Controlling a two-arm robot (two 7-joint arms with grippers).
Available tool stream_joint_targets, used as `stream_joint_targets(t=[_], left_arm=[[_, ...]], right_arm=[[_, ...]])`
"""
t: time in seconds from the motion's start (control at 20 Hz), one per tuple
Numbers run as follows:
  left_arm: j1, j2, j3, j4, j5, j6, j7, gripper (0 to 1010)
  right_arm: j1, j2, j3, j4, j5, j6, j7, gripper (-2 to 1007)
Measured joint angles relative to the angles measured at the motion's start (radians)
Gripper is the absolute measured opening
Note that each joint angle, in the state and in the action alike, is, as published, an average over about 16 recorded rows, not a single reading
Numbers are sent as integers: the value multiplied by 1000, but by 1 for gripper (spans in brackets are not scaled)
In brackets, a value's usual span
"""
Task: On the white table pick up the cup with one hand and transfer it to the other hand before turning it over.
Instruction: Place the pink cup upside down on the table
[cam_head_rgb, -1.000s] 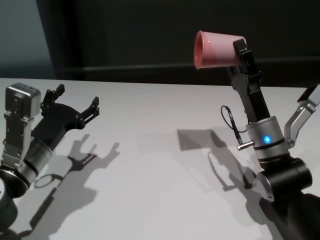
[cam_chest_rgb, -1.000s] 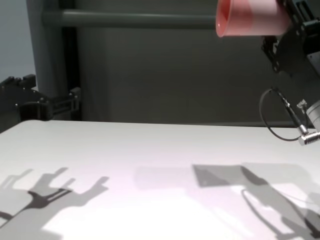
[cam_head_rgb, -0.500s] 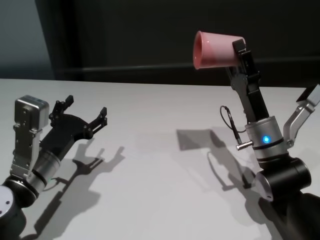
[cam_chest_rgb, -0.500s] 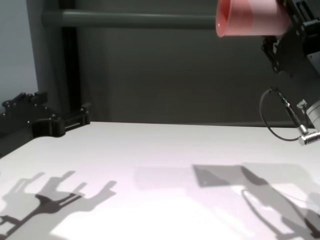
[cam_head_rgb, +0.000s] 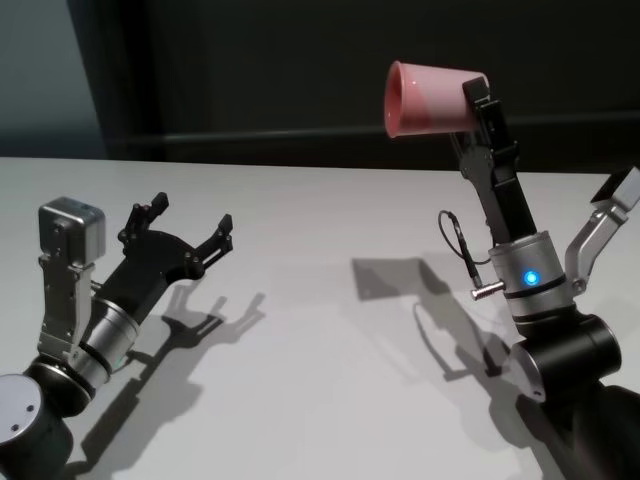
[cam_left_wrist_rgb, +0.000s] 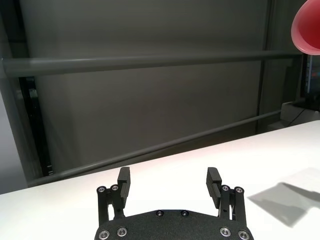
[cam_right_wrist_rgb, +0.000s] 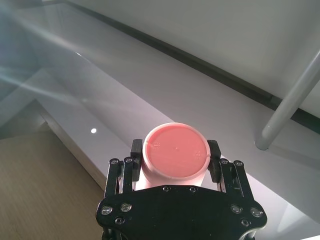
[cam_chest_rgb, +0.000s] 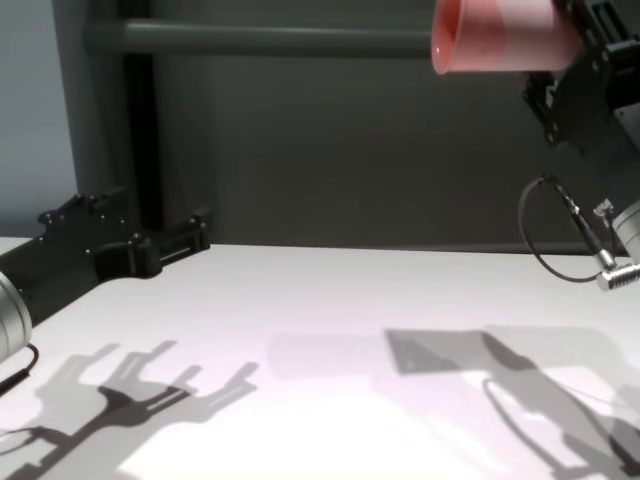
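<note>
The pink cup (cam_head_rgb: 425, 98) is held high above the white table (cam_head_rgb: 310, 340), lying on its side with its mouth towards my left arm. My right gripper (cam_head_rgb: 468, 100) is shut on the cup near its base. In the right wrist view the cup's base (cam_right_wrist_rgb: 176, 154) sits between the two fingers of that gripper (cam_right_wrist_rgb: 175, 148). The chest view shows the cup (cam_chest_rgb: 495, 38) at the top right. My left gripper (cam_head_rgb: 192, 214) hovers low over the table's left side, open and empty, well left of and below the cup. In the left wrist view its fingers (cam_left_wrist_rgb: 124, 179) stand wide apart, and the cup's rim (cam_left_wrist_rgb: 307, 30) shows far off.
A dark wall with a grey horizontal rail (cam_chest_rgb: 270, 38) runs behind the table's far edge. A black cable loop (cam_head_rgb: 455, 240) hangs from my right wrist. Shadows of both arms lie on the tabletop (cam_chest_rgb: 320, 300).
My left arm has moved in from the left edge towards the table's middle, gripper still open. The right arm and the cup have stayed in place.
</note>
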Motion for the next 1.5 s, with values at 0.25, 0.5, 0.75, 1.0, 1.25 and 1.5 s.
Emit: stream_joint_targets(t=[0.25, 0.5, 0.75, 1.0, 1.25, 1.5], left_arm=[[-1, -16, -10, 23, -20, -24, -24, 1001], [1, -22, -19, 34, -32, -35, -36, 1001], [2, -22, -20, 34, -34, -37, -36, 1001], [2, -21, -19, 32, -33, -35, -34, 1001], [1, -21, -18, 31, -32, -33, -33, 1001], [1, -20, -18, 30, -31, -32, -32, 1001]], right_arm=[[0, 0, 0, 0, 0, 0, 0, 749], [-2, 3, -2, -5, -1, -2, -1, 749], [-8, 19, -12, -26, -17, -20, -11, 749], [-10, 52, -38, -68, -80, -59, -47, 749], [-4, 100, -84, -126, -202, -112, -112, 749], [9, 143, -136, -183, -351, -157, -195, 748]])
